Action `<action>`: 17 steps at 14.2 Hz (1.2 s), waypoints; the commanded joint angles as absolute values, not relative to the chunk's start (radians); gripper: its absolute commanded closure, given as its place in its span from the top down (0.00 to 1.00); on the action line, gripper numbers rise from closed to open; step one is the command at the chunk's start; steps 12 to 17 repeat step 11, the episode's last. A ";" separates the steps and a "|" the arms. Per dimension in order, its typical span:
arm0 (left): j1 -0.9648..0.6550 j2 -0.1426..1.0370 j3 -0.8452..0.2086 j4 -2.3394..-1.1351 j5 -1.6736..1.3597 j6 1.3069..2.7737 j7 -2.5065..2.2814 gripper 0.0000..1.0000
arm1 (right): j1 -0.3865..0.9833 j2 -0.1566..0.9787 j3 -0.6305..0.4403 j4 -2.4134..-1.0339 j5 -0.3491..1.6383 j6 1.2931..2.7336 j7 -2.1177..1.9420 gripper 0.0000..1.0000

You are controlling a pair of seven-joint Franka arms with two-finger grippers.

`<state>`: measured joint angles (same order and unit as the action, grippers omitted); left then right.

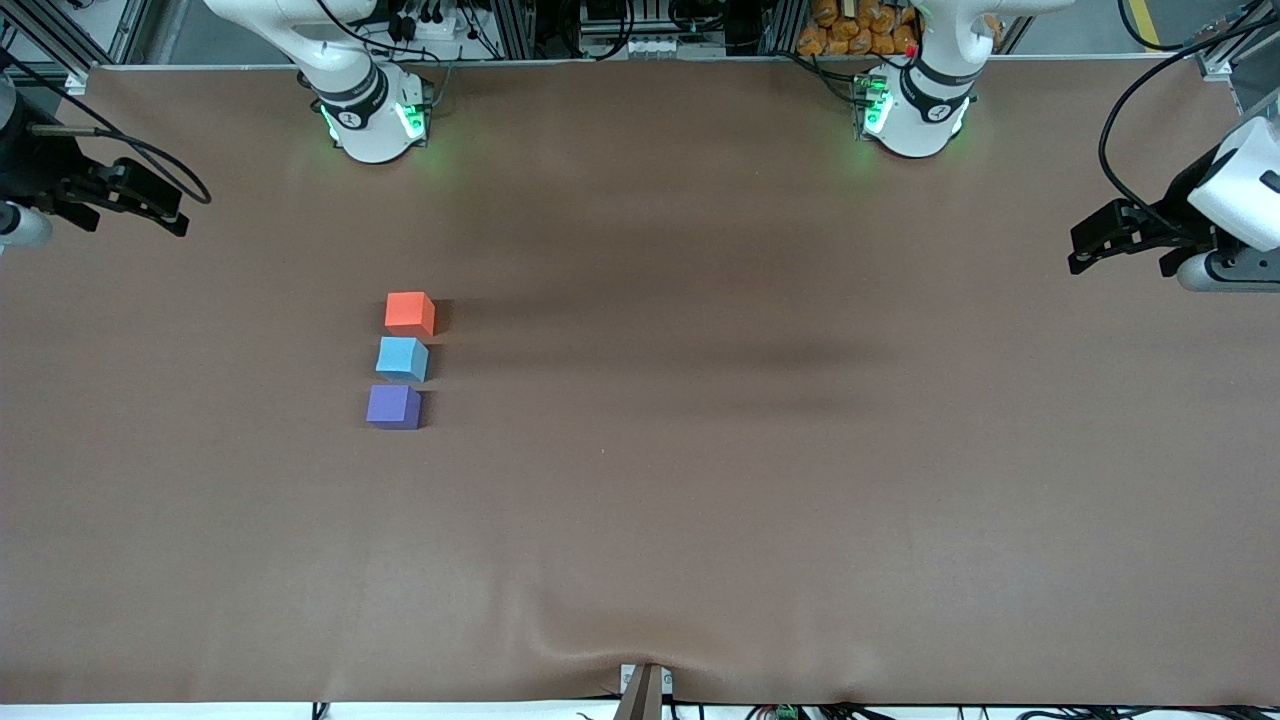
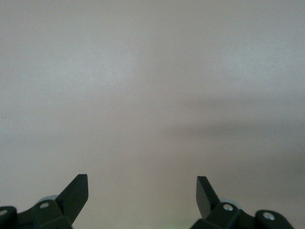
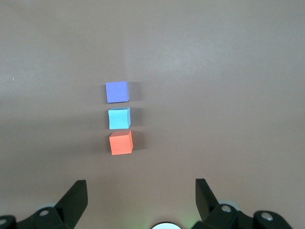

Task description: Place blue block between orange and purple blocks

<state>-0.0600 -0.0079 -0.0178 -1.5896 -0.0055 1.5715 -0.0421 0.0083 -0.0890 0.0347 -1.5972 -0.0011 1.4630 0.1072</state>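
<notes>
The orange block (image 1: 409,312), the blue block (image 1: 402,358) and the purple block (image 1: 393,406) stand in one short row on the brown table, toward the right arm's end. The blue block is in the middle, the orange one farther from the front camera, the purple one nearer. Small gaps separate them. The right wrist view shows the same row: purple (image 3: 117,91), blue (image 3: 119,118), orange (image 3: 121,143). My right gripper (image 3: 141,186) is open and empty, up over the table's right-arm end (image 1: 150,205). My left gripper (image 2: 142,183) is open and empty, up over the left-arm end (image 1: 1100,245).
The brown table cover (image 1: 700,480) has a wrinkle at its near edge by a mount (image 1: 645,690). The two arm bases (image 1: 372,115) (image 1: 915,110) stand along the edge farthest from the front camera. The left wrist view shows only bare cover (image 2: 152,95).
</notes>
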 commanded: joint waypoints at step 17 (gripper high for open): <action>-0.055 -0.008 -0.020 -1.585 -0.021 1.568 -0.037 1.00 | 0.017 -0.106 0.034 -1.592 -0.064 1.477 0.081 1.00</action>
